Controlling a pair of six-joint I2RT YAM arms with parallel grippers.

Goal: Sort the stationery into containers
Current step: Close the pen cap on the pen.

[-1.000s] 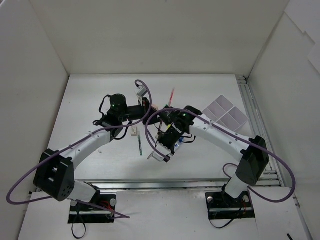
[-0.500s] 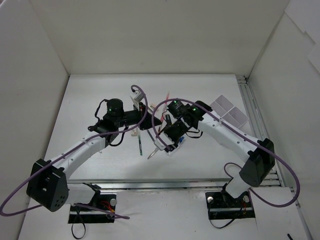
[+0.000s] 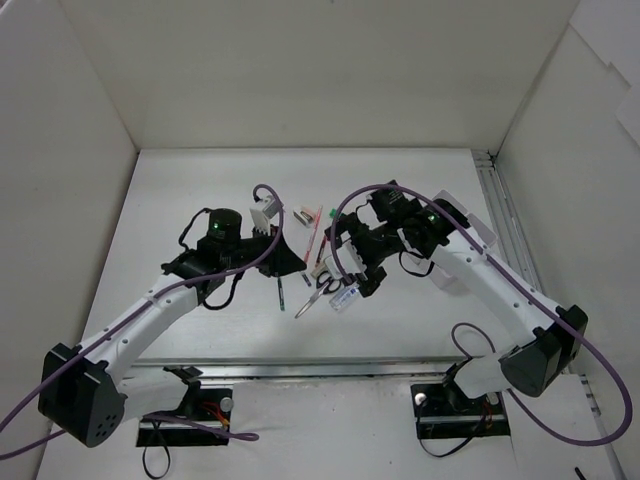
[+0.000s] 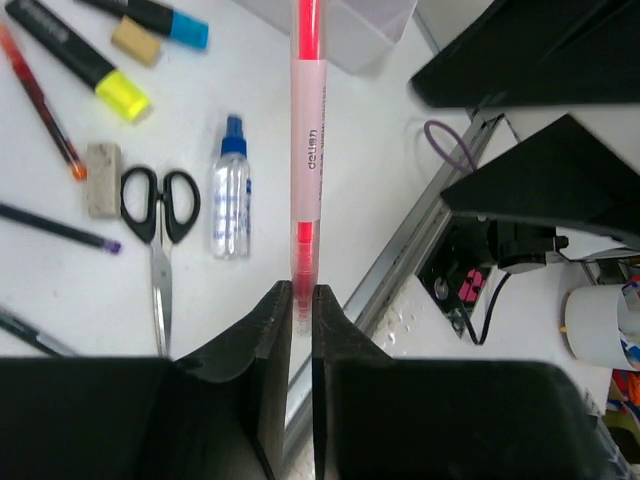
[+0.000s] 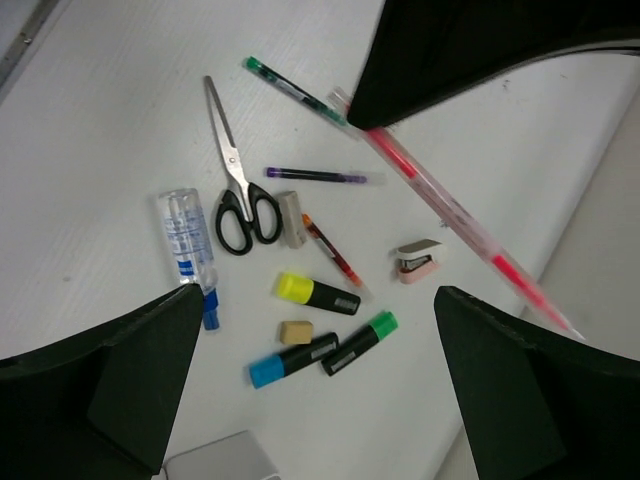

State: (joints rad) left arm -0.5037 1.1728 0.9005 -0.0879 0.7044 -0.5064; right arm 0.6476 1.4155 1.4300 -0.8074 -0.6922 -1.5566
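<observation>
The left gripper (image 4: 303, 292) pinches a pink pen (image 4: 307, 120); scissors (image 4: 158, 250) lie beside a glue bottle (image 4: 231, 200).

White arms (image 3: 150, 303), black joints (image 3: 216, 234), purple cables (image 3: 385, 186)

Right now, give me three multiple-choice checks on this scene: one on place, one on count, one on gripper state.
1. What lies beside the handles of the scissors, on the side away from the glue bottle?
A) an eraser
B) a ruler
C) a tape roll
2. How many highlighters lie on the table?
A) one
B) three
C) six
3. The left gripper is:
A) open, empty
B) shut on the pink pen
C) shut on the scissors

Answers:
1 A, the beige block sits next to the handles.
2 B, yellow, blue and green caps show.
3 B, its jaws pinch the pen's end.
</observation>
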